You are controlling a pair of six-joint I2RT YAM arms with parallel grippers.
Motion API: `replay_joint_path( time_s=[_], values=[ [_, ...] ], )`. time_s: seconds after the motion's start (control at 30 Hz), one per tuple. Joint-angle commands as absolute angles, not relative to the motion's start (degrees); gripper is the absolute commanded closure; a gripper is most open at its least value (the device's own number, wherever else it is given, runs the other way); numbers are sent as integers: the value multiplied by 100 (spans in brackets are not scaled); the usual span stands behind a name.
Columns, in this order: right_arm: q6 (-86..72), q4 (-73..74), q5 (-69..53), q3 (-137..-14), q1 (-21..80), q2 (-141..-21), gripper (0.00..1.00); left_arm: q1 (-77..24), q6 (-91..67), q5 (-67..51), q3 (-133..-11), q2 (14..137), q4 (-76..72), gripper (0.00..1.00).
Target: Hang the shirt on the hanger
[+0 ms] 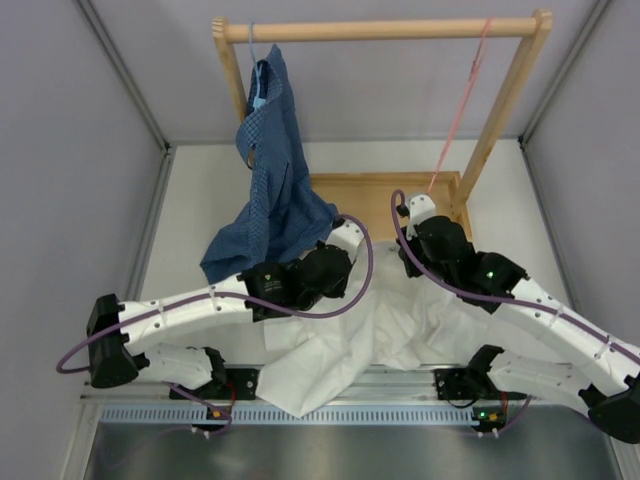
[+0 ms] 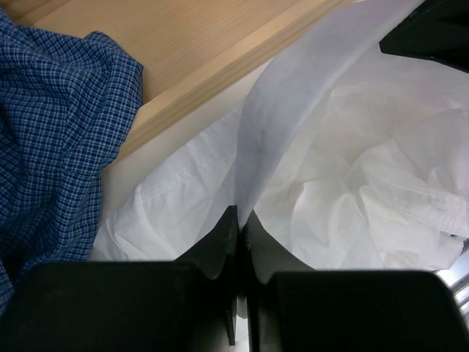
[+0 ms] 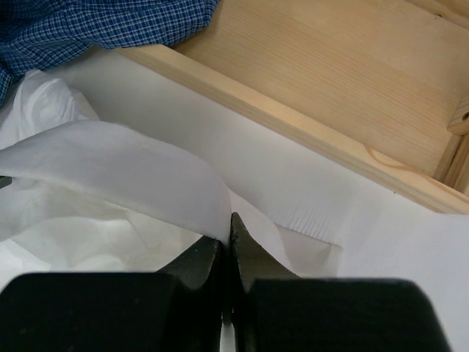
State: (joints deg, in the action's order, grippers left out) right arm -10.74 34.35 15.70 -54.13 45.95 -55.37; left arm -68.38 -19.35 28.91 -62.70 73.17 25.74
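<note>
The white shirt (image 1: 385, 330) lies crumpled on the table between my two arms, one part hanging over the near edge. My left gripper (image 1: 352, 234) is shut on a fold of it; the left wrist view shows the cloth (image 2: 344, 169) rising in a taut ridge from the closed jaws (image 2: 242, 217). My right gripper (image 1: 412, 212) is also shut on a fold of the shirt (image 3: 124, 172), pinched at the tips (image 3: 228, 224). The pink hanger (image 1: 460, 110) hangs from the right end of the wooden rail, empty, above and behind my right gripper.
A wooden rack (image 1: 380, 30) stands at the back, its flat base (image 1: 385, 192) just beyond both grippers. A blue checked shirt (image 1: 270, 190) hangs on a light blue hanger (image 1: 258, 95) at the rail's left end and drapes down beside my left gripper. Grey walls flank the table.
</note>
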Motion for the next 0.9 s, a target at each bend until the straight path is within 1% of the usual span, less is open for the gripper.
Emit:
replay_joint_path(
  time_s=[0.0,0.03,0.07,0.1,0.13,0.17,0.23,0.3,0.33,0.4,0.5,0.6,0.7,0.73,0.87],
  values=[
    [-1134,3489,1529,-5660,4526,-5537,100,-6829,-1942,2795,-6363,7286,2435,97],
    [-1134,3481,1521,-5660,4526,-5528,100,-6829,-1942,2769,-6355,7321,2435,100],
    [-1134,3480,1521,-5643,4509,-5520,100,-6829,-1951,2760,-6354,7321,2435,100],
    [-1116,3454,1503,-5599,4500,-5520,97,-6829,-1977,2751,-6354,7321,2435,100],
    [-1116,3428,1433,-5573,4474,-5493,91,-6829,-1995,2760,-6354,7286,2435,100],
    [-1125,3410,1380,-5546,4456,-5484,80,-6829,-2030,2777,-6389,7260,2435,100],
    [-1186,3358,1214,-5493,4351,-5406,77,-6829,-2118,2786,-6425,7129,2435,100],
    [-1326,3349,1030,-5528,4333,-5301,44,-6829,-2258,2839,-6434,6979,2434,100],
    [-1371,3340,959,-5537,4333,-5108,19,-6829,-2328,2943,-6425,6935,2435,100],
    [-1467,3296,905,-5625,4333,-4870,1,-6829,-2574,3023,-6329,6873,2434,100],
    [-1652,3340,1370,-5844,4333,-4483,0,-6829,-3003,3050,-6092,6838,2435,100],
    [-1801,3462,2272,-6274,4324,-4412,1,-6829,-3330,2893,-5759,6803,2242,100],
    [-1802,3752,2985,-6880,4289,-4657,0,-6829,-3593,2498,-5389,6672,1857,100],
    [-1758,3788,3084,-7021,4280,-4832,1,-6829,-3656,2427,-5127,6627,1759,100],
    [-1495,3955,3392,-7916,4052,-5378,1,-6829,-3823,2277,-4782,6504,1617,100]
  ],
)
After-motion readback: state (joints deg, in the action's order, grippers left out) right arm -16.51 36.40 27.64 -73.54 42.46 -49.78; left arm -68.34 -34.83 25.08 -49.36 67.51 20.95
